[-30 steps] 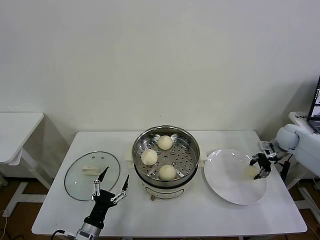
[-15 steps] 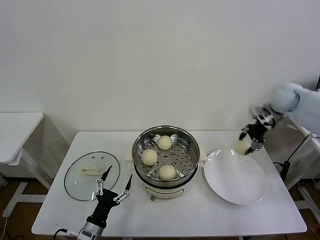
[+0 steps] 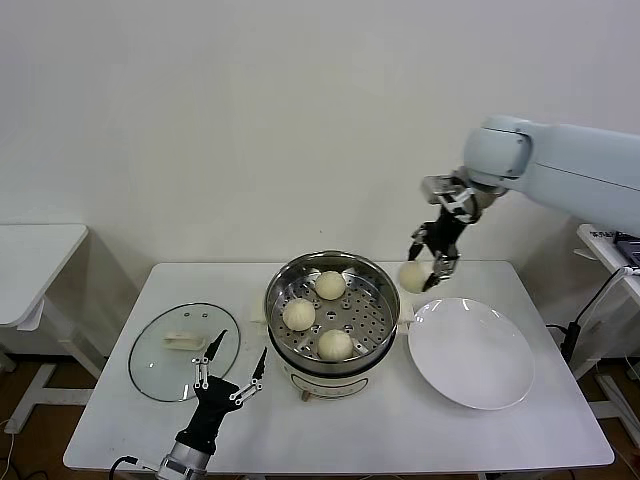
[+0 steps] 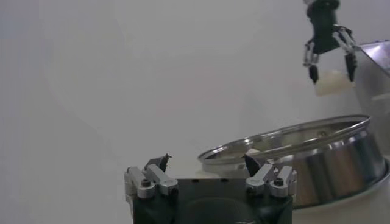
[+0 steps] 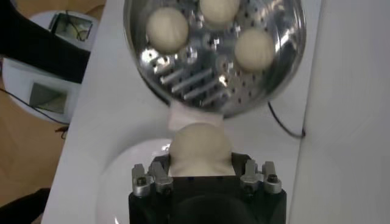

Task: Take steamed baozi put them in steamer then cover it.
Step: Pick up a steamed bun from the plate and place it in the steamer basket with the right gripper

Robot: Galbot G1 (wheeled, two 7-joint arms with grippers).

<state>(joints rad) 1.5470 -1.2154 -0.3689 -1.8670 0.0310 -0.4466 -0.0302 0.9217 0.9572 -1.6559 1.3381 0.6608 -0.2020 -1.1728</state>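
The steel steamer (image 3: 300, 266) stands mid-table with three baozi (image 3: 335, 345) on its perforated tray (image 5: 201, 85). A fourth baozi (image 3: 412, 277) hangs in the air just right of the steamer's rim, and my right gripper (image 3: 427, 268) is shut on it. In the right wrist view this bun (image 5: 200, 146) fills the space between the jaws. The glass cover (image 3: 150, 365) lies flat on the table left of the steamer. My left gripper (image 3: 232, 372) hovers open near the table's front edge, between cover and steamer, holding nothing (image 4: 206, 161).
A white plate (image 3: 470, 352) lies on the table right of the steamer, below the right arm. A second white table (image 3: 30, 260) stands off to the left. A plain wall runs behind the table.
My right gripper lifted the baozi off the plate and carried it up and left to the steamer's right rim. The left gripper barely shifted.
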